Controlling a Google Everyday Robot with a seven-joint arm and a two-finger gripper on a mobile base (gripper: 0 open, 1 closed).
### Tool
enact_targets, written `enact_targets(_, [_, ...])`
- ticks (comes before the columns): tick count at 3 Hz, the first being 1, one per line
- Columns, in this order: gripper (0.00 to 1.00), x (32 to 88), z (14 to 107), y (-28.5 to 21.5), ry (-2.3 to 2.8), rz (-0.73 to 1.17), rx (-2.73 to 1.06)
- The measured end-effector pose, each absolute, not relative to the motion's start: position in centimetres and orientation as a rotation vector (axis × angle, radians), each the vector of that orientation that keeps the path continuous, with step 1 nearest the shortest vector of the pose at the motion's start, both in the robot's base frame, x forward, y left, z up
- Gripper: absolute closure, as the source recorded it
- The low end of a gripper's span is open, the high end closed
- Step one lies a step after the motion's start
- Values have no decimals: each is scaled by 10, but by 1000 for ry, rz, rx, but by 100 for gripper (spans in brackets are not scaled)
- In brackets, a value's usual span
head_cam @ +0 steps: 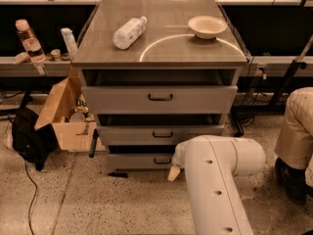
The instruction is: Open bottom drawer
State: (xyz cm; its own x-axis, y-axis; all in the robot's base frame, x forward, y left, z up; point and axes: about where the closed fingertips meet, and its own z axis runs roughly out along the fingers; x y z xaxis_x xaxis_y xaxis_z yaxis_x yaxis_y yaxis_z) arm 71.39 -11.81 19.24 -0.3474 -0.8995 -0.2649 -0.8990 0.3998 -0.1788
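Bottom drawer (137,162), lowest of three, seemingly pulled out a little. Just beside its handle (162,160), near the floor (98,199), the hand (174,172) (mostly hidden behind the arm (215,180)); spread or pressed together, cannot tell.

Worktop (161,53): grey, smooth, w/ a light arc reflected across it. Clear plastic bottle (129,32) lies on its side toward back L of frame, cap end pointing to the rear. Shallow cream bowl (207,26) sits upright at back R, well apart from bottle. Speckled floor (98,204) carries the cabinet (161,65). At frame L an open cardboard box (61,116) stands right by the cabinet's side, black bag (29,136) just beside the box, thin cable (32,199) trailing from bag toward the front. End effector (174,173) hangs low over the floor, just in front of the bottom drawer (142,161).
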Motion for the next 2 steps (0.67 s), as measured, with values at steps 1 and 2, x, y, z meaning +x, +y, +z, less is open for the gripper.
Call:
enact_targets(1, [0,710,176,-117,2384,48,-1579])
enact_targets(2, [1,703,158,-115,2440,108,-1594])
